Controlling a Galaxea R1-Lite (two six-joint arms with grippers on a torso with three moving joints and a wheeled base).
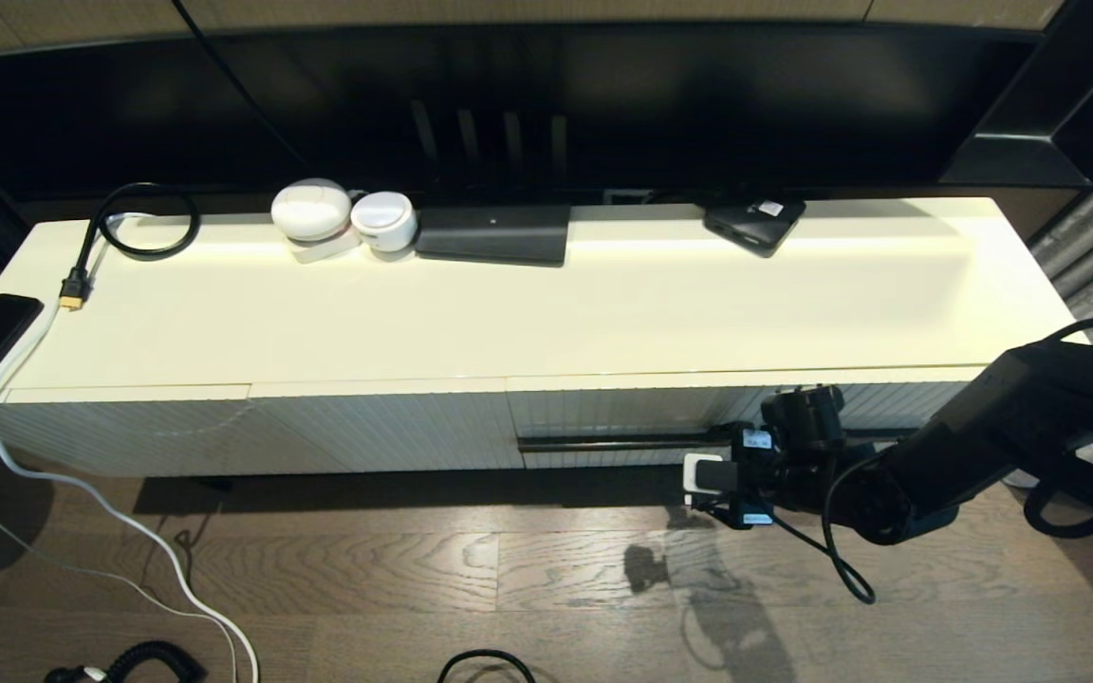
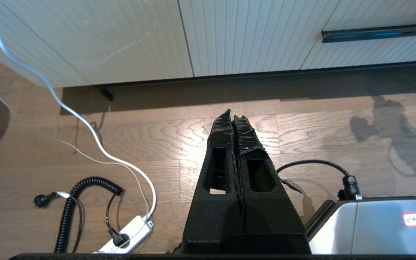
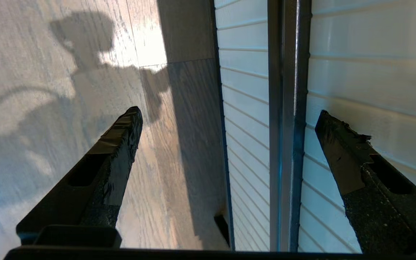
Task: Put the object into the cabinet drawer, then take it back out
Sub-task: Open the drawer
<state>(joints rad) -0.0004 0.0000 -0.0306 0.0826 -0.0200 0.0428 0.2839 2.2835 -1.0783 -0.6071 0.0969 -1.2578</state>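
Cabinet [image 1: 546,294] fills my view, drawer [image 1: 622,413] at right front, closed, flush with panels. My right arm [image 1: 983,446] reaches in low from right. Right gripper [image 3: 226,119] spread wide, empty, fingers [image 3: 121,144] straddling handle [image 1: 613,443], no contact seen. Left gripper [image 2: 234,119] parked over floor, fingers pressed together, empty.
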